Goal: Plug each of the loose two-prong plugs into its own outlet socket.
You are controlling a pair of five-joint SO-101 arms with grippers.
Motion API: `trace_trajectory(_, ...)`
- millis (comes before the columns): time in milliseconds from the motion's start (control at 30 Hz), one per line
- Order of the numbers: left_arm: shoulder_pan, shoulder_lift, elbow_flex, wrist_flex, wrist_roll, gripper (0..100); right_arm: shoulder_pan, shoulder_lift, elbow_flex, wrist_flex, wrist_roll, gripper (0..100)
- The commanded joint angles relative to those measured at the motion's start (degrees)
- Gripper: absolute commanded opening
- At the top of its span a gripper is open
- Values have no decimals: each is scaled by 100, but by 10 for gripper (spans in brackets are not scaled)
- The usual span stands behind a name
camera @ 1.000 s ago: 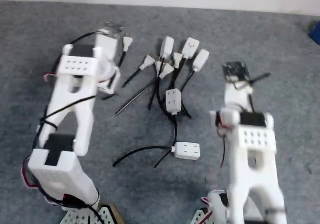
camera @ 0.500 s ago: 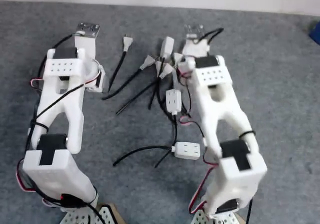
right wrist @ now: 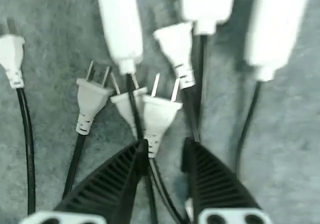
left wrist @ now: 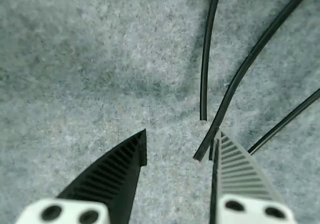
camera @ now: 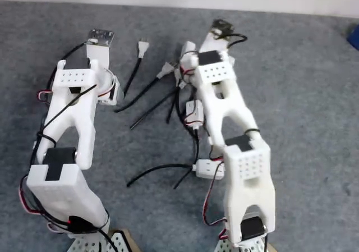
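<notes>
Several white two-prong plugs on black cords lie fanned at the table's middle back, among them one plug (camera: 143,48) set apart to the left and another (camera: 166,69). White outlet sockets (camera: 194,111) (camera: 210,169) lie among the cords. My right gripper (right wrist: 164,151) hangs low over the cluster, open by a narrow gap, with cords running between its fingers and a plug (right wrist: 159,112) just ahead of the tips. More plugs (right wrist: 92,97) (right wrist: 177,42) and sockets (right wrist: 120,24) (right wrist: 277,24) lie beyond. My left gripper (left wrist: 180,139) is open over bare carpet, a black cord end (left wrist: 197,156) beside one finger.
Grey carpet (camera: 314,95) covers the table. Loose black cords (camera: 151,170) trail toward the front between the two arms. The right arm's body (camera: 224,106) covers part of the plug cluster. A blue object (camera: 354,36) sits at the far right edge.
The right arm swung from the right side leftward over the plug cluster. The left arm drew back to the left, away from the set-apart plug.
</notes>
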Motion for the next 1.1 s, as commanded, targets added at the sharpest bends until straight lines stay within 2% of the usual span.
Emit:
trace_trajectory(0, 31, -13, -13, -70, 53, 224, -145, 66, -541, 136, -589, 208)
trace_trajectory(67, 31, -13, -13, -70, 53, 224, -171, 163, -681, 189, -712, 235)
trace_trajectory(733, 101, -4, 48, -70, 53, 224, -215, 1666, -2527, 189, -668, 233)
trace_trajectory(800, 101, -4, 48, -70, 53, 224, -215, 1789, -2633, 189, -668, 204)
trace_trajectory(967, 101, -4, 48, -70, 53, 224, -189, 1886, -2659, 189, -659, 47)
trace_trajectory(1067, 101, -4, 48, -70, 53, 224, -189, 1895, -2642, 242, -659, 15)
